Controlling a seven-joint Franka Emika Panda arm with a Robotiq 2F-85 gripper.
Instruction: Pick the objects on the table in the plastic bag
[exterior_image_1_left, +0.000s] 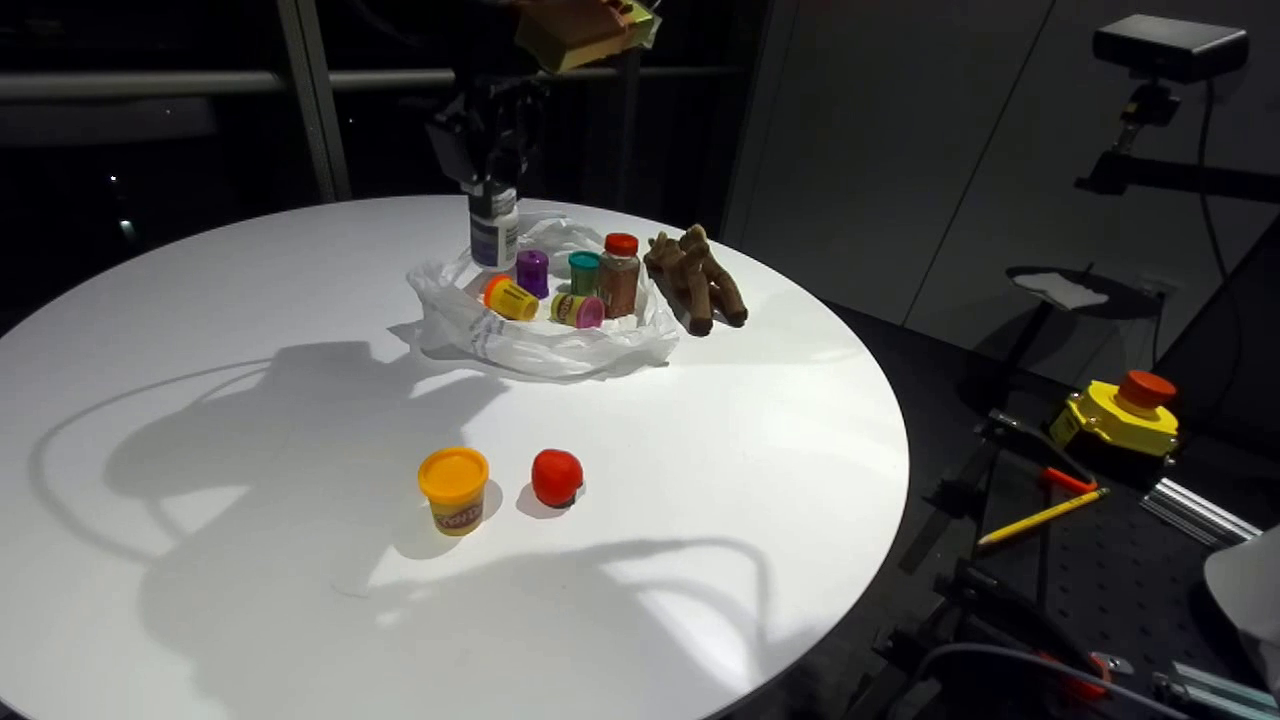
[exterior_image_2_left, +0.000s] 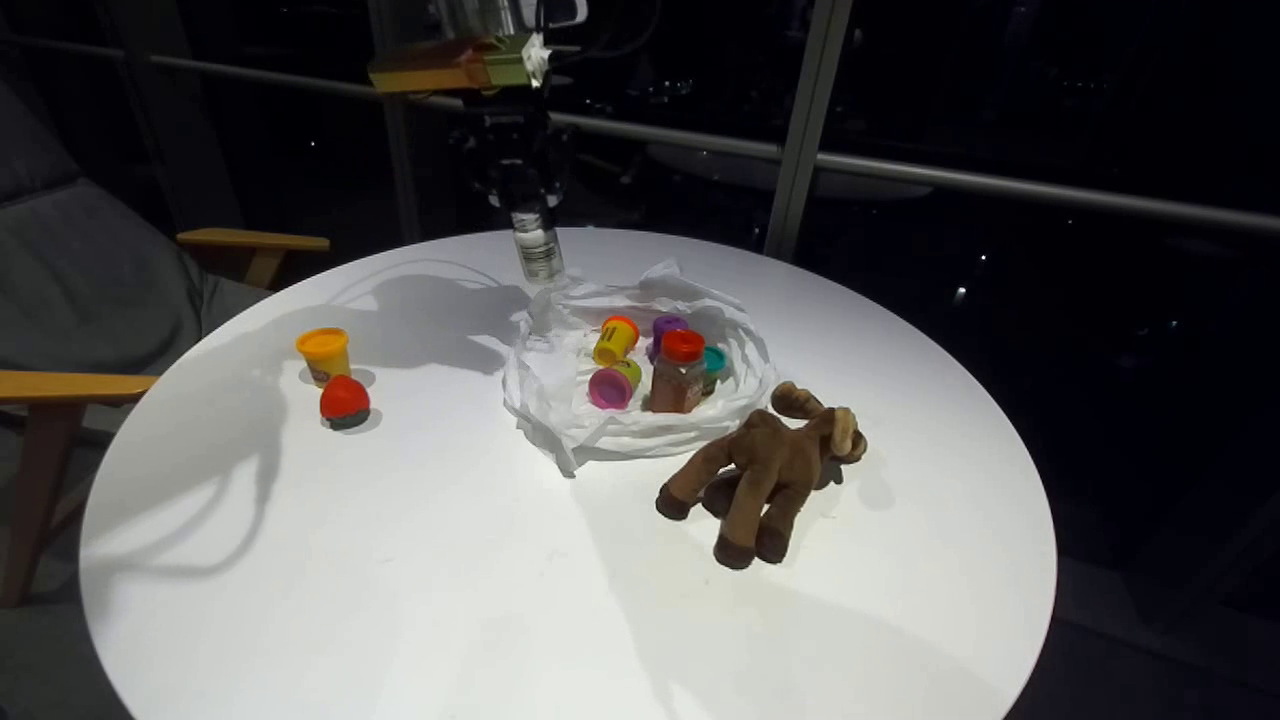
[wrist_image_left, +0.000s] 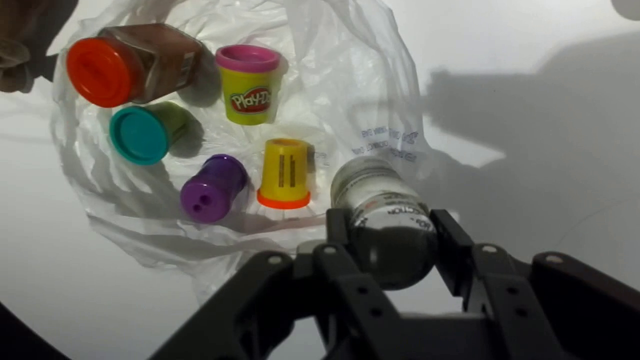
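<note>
Hard to trace the gripper (wrist_image_left: 391, 225) in both exterior views. In the wrist view, pinching a white-labelled bottle (wrist_image_left: 387, 210), parted only to its width, at the edge of the plastic bag (wrist_image_left: 345, 85); the bottle is held off the table. Cropped top-left: plush animal (wrist_image_left: 19, 30).

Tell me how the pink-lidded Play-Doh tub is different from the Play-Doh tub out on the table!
The pink-lidded tub is inside the plastic bag, but the outside tub is not. The pink-lidded tub lies on its side, while the outside tub stands upright. The pink-lidded tub has a pink lid, the outside tub a yellow-orange lid. Both are Play-Doh tubs with lids on.
</note>
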